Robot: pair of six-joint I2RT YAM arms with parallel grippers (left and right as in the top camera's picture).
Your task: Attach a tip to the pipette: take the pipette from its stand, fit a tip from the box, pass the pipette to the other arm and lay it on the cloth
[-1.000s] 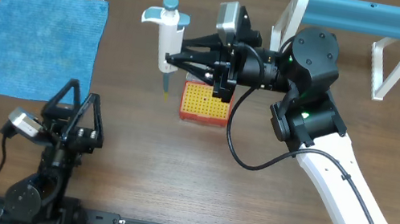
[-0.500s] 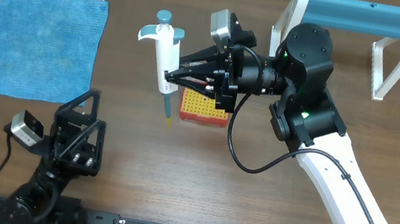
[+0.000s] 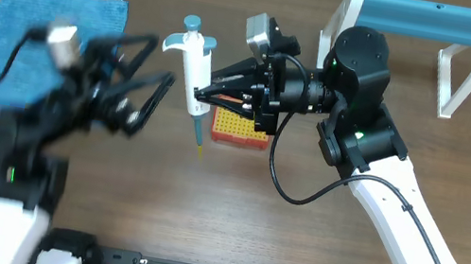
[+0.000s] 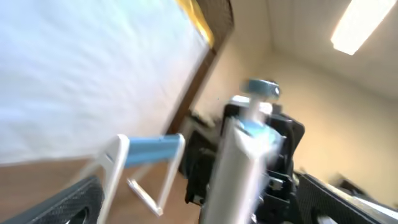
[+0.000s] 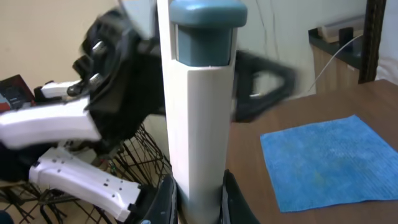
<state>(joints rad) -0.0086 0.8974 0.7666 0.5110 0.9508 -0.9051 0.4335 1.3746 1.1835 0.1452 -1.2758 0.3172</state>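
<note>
Pipette (image 3: 194,63): held clear of its stand and above the table, between the tip box and the cloth. It is pinched at the lower body by the right gripper (image 3: 196,92), whose fingers are pressed onto it.
Handling: judged light, stiff and smooth plastic, so slipping is possible under a loose grip.
Hold point: best taken on the upper body, under the finger hook and above the right fingers.
Table (image 3: 201,222): bare wood is left open toward the arm bases, giving room for the pass.
Stand (image 3: 432,19): set well apart at the far right, out of the path.
Cloth (image 3: 16,9): laid flat at the far left; its near edge is partly overlapped by the left arm.
Left gripper (image 3: 160,67): fingers spread wide, just beside the pipette on the cloth side; contact cannot be told.
Tip box (image 3: 241,125): sits close under the right gripper and is to be avoided when swinging.
Tip (image 3: 199,140): seen fitted at the lower end; judged thin and easily knocked, so it is to be kept off the table.
</note>
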